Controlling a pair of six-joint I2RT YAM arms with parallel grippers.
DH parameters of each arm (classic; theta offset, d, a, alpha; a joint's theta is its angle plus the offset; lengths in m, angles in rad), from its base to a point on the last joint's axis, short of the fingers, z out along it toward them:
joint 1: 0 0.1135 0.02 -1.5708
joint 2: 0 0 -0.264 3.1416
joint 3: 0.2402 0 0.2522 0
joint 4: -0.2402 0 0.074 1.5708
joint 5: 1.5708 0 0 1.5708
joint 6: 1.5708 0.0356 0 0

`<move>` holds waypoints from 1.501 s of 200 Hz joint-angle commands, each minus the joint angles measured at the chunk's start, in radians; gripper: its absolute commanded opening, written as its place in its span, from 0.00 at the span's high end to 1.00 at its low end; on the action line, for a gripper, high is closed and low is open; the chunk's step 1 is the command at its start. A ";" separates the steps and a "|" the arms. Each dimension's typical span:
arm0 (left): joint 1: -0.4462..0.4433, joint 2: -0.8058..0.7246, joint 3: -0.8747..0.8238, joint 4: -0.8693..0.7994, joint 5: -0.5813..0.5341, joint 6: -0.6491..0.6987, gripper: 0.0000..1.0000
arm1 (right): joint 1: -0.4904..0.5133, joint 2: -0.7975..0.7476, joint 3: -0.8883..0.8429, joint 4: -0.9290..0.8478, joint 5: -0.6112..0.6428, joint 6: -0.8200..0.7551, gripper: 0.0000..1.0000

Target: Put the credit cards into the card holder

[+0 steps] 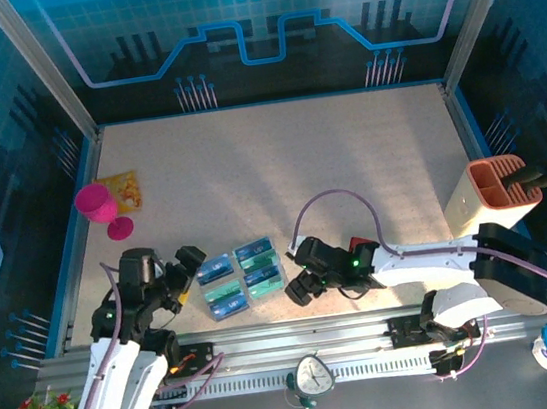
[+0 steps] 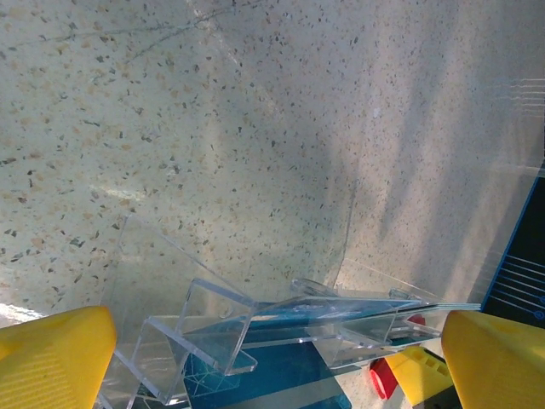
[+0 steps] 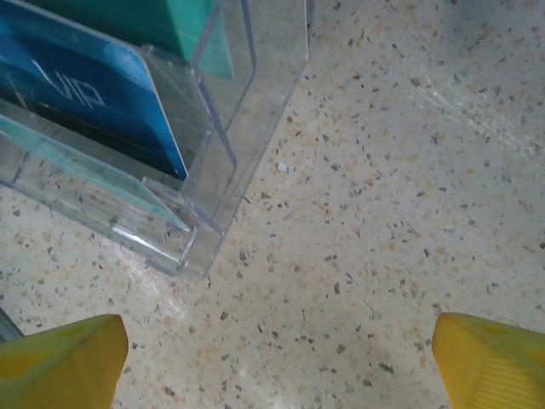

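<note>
at the lower middle of the top view, the blue and teal credit cards (image 1: 241,277) are sitting in a clear tiered stand (image 3: 213,170) on the bench (image 1: 348,154), while a red object is peeking out from under the right arm, just right of centre. the left gripper (image 1: 189,266) and right gripper (image 1: 298,274) are flanking the stand, jaws spread wide and gripping nothing. the task is looking nearly done, with the cards already slotted in.
</note>
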State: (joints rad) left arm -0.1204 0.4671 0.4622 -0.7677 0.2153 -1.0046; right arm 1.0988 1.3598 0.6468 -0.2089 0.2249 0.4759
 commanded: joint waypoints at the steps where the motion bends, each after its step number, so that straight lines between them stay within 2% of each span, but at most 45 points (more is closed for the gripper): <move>1: -0.013 0.008 -0.018 0.041 0.017 -0.021 0.01 | 0.009 0.028 0.030 0.028 0.017 0.021 0.07; 106: -0.059 0.066 -0.040 0.135 -0.014 -0.052 0.01 | 0.004 0.119 0.070 0.060 0.084 0.020 0.07; 184: -0.112 0.144 -0.030 0.220 -0.047 -0.067 0.01 | -0.041 0.143 0.054 0.081 0.106 0.021 0.07; 300: -0.260 0.355 0.043 0.394 -0.153 -0.096 0.01 | -0.159 0.172 0.085 0.092 0.110 -0.022 0.07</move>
State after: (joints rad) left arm -0.3511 0.7811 0.4503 -0.4446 0.1040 -1.0870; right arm 0.9726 1.5181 0.6998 -0.1284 0.3138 0.4740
